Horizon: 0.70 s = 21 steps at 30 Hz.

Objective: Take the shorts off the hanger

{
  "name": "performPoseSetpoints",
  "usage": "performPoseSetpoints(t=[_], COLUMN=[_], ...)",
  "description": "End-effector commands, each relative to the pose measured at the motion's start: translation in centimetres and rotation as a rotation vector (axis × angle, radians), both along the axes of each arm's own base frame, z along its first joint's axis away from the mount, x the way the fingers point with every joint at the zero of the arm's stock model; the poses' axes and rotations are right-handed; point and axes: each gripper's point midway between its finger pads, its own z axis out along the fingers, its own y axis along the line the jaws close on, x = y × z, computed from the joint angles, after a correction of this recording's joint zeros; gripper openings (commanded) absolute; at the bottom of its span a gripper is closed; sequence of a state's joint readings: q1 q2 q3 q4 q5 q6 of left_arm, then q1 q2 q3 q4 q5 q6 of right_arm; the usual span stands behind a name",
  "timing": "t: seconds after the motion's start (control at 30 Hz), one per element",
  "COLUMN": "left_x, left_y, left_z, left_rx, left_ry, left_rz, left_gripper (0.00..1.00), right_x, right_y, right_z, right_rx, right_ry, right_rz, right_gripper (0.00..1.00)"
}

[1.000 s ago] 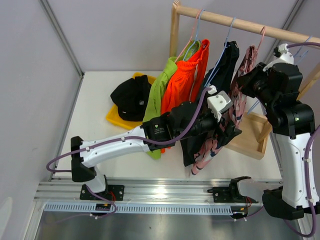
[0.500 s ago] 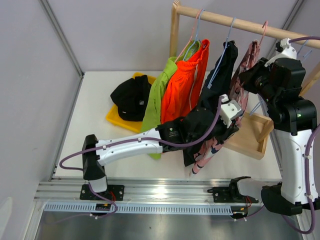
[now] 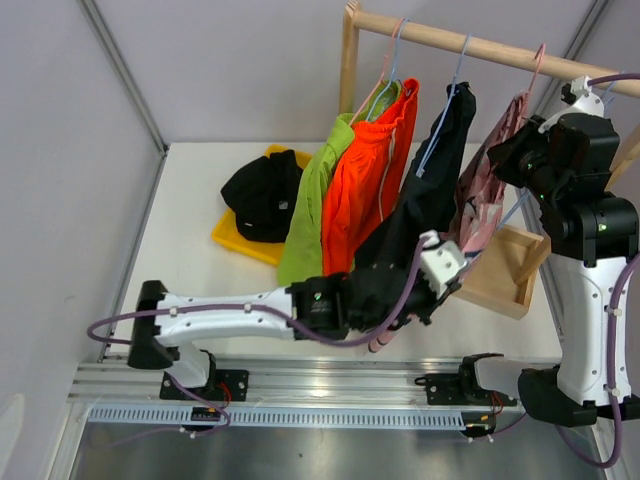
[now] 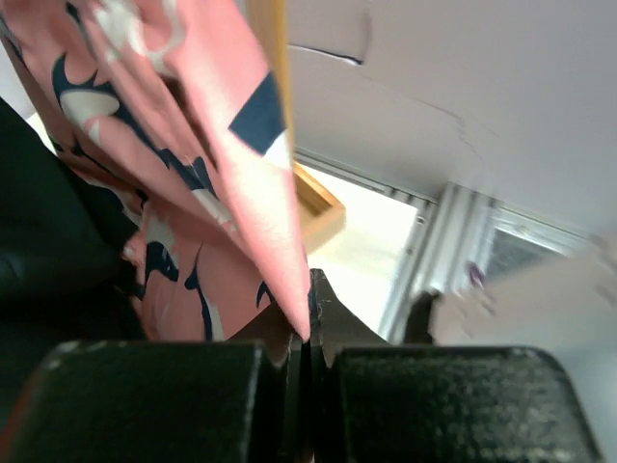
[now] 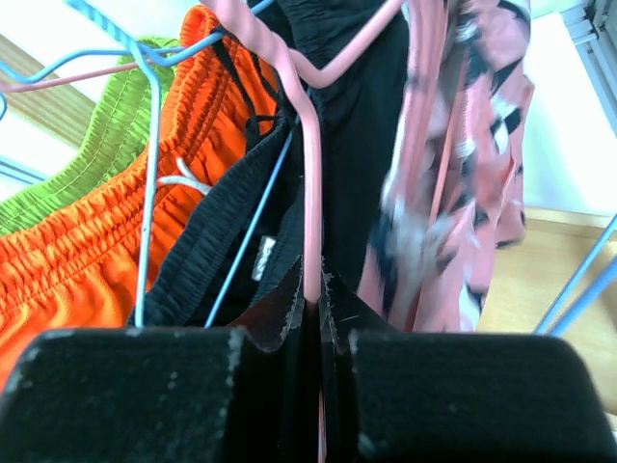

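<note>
On the wooden rail (image 3: 480,45) hang lime green shorts (image 3: 315,210), orange shorts (image 3: 370,180), black shorts (image 3: 435,170) and pink patterned shorts (image 3: 482,185). My left gripper (image 3: 440,283) is low in front of the rack. It is shut on the pink shorts' (image 4: 222,145) lower edge, with the cloth pinched at the left gripper's (image 4: 310,294) tips. High at the right, my right gripper (image 3: 512,160) is shut on the pink hanger (image 5: 310,193); its wire runs between the right gripper's (image 5: 314,282) jaws. The pink shorts (image 5: 463,174) hang beside it.
A black garment (image 3: 262,195) lies on a yellow item (image 3: 232,240) at the table's back left. The rack's wooden base tray (image 3: 500,275) sits at the right, its post (image 3: 348,60) at the back. Blue hangers (image 5: 149,145) carry the orange and black shorts. A metal rail (image 3: 320,385) runs along the near edge.
The left gripper has shut on the pink shorts' hem and dropped toward the near edge, drawing the cloth down. The right gripper has shifted slightly up and right with the hanger.
</note>
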<state>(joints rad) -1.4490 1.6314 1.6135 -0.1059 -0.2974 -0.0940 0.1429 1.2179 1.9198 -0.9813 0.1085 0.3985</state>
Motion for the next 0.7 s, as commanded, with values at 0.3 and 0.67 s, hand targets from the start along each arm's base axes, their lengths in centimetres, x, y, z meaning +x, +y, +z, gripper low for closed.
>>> performPoseSetpoints(t=[0.3, 0.67], left_x=[-6.9, 5.5], left_y=[1.9, -0.8], left_z=[-3.7, -0.4], left_rx=[-0.026, -0.081], left_ry=[0.042, 0.051], left_rz=[-0.012, 0.177], left_gripper=[0.00, 0.00], right_x=[0.2, -6.8], right_y=[-1.2, 1.2], right_z=[4.0, 4.5], right_rx=[0.009, 0.141], right_ry=[-0.113, -0.031], right_rz=[-0.003, 0.109], right_gripper=[0.00, 0.00])
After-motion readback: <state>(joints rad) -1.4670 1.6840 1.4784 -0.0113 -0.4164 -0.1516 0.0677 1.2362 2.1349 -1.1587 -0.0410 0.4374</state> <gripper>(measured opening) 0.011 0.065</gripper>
